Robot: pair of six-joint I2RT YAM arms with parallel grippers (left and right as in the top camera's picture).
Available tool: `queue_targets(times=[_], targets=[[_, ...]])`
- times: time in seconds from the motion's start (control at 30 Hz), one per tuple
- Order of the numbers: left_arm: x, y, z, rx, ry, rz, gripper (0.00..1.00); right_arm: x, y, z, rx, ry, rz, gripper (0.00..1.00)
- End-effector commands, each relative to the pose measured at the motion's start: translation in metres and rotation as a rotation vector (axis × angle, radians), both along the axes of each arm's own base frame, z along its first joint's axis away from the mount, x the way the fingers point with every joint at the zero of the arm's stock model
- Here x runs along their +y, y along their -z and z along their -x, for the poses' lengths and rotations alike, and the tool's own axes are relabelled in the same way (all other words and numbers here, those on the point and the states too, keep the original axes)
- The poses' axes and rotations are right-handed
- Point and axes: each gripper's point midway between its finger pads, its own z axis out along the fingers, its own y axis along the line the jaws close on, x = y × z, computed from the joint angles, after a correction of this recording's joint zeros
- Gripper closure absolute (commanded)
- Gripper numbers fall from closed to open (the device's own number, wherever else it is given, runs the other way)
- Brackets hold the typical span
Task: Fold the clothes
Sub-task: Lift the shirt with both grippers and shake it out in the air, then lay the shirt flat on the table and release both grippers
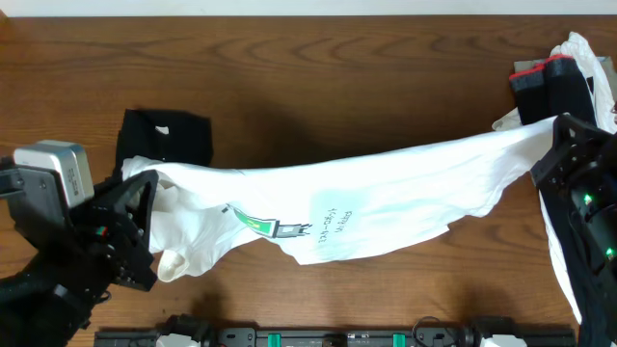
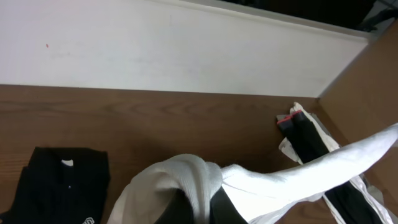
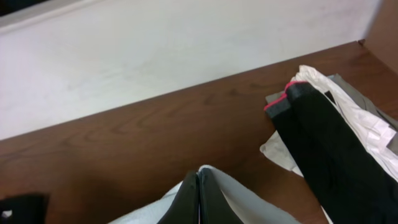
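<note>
- The white T-shirt [image 1: 386, 207] is stretched across the middle of the wooden table [image 1: 337, 67], from the near left to the right, with its green print [image 1: 265, 225] facing up and the cloth sagging between its two ends.
- The left gripper [image 1: 145, 198] is clamped on a bunched end of the shirt at the near left. The right gripper [image 1: 557, 125] is pinched tight on a thin edge of the other end.
- A folded black garment [image 1: 164, 137] lies just beyond the left end, and a pile of black and white clothes [image 1: 559, 77] sits in the far right corner.
- The step in hand is judged to be spreading the shirt flat. No fold is made yet.
- Both ends are best lowered together under even, gentle tension, so that the cloth lands smooth.
- The gathered cloth at the left is likely to need opening out, or creases will be folded in.
- The shirt is best laid on bare wood nearer the front, clear of the pile and the black garment.
- Too hard a pull could slip the thin right-hand pinch.
</note>
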Motion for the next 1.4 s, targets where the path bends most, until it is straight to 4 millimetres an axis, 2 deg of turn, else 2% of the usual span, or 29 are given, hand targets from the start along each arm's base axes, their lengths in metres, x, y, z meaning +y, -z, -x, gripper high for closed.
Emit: queue_targets(times=[0.0, 0.13, 0.27, 0.4, 0.6, 0.73, 0.93, 1.0, 1.1, 1.23, 1.37], targets=[[-0.002, -0.024, 0.013, -0.082, 0.024, 0.018, 0.94, -0.005, -0.025, 0.008, -0.062, 0.016, 0.027, 0.99], [-0.003, -0.058, 0.043, -0.210, 0.065, 0.049, 0.94, -0.005, -0.047, 0.021, -0.106, 0.016, 0.031, 0.99], [0.001, -0.074, 0.062, -0.274, 0.064, 0.058, 0.94, -0.005, -0.064, 0.033, -0.140, 0.017, 0.032, 0.99], [0.011, -0.060, 0.057, -0.217, -0.001, 0.033, 0.94, -0.005, -0.071, 0.037, -0.158, 0.015, 0.039, 0.99], [0.017, -0.035, 0.029, -0.090, -0.053, -0.032, 0.94, -0.012, -0.065, 0.030, -0.127, 0.054, 0.053, 0.99], [0.013, -0.019, 0.001, -0.005, -0.046, -0.089, 0.94, -0.012, -0.049, 0.013, -0.056, 0.051, 0.053, 0.99], [0.003, 0.009, -0.057, 0.129, -0.013, -0.177, 0.94, -0.013, -0.013, -0.031, 0.088, 0.044, 0.059, 0.99], [0.006, 0.022, -0.080, 0.183, -0.040, -0.218, 0.94, -0.013, 0.001, -0.049, 0.138, 0.037, 0.071, 0.99], [0.012, 0.046, -0.120, 0.271, -0.096, -0.278, 0.94, -0.014, 0.023, -0.075, 0.206, 0.034, 0.070, 0.99], [0.003, 0.081, -0.177, 0.354, -0.068, -0.338, 0.94, -0.015, 0.053, -0.116, 0.273, 0.022, 0.087, 0.99], [-0.008, 0.127, -0.242, 0.427, -0.052, -0.368, 0.94, -0.016, 0.088, -0.167, 0.308, 0.011, 0.102, 0.99]])
